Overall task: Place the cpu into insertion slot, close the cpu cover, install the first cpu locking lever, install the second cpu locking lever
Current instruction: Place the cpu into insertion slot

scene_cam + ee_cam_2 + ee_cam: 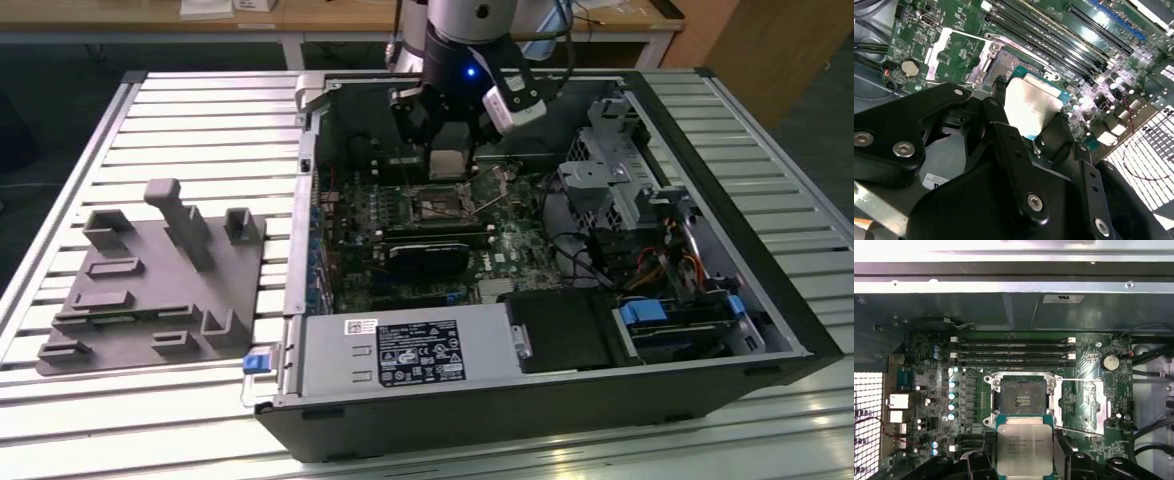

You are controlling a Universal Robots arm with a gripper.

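One chip, the cpu (1024, 445), sits pinched by its edges in my gripper (450, 168), carried above the board (1094, 365), not yet seated. In the exterior view the insertion slot (438, 205) lies at about six o'clock from my fingertips, near and lower, so the cpu hangs just off it toward twelve. The cpu cover (937, 54) lies swung open beside the slot, socket bare.

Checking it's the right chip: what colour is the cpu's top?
Silver-grey, green-edged; the cpu shows best in the first wrist view.
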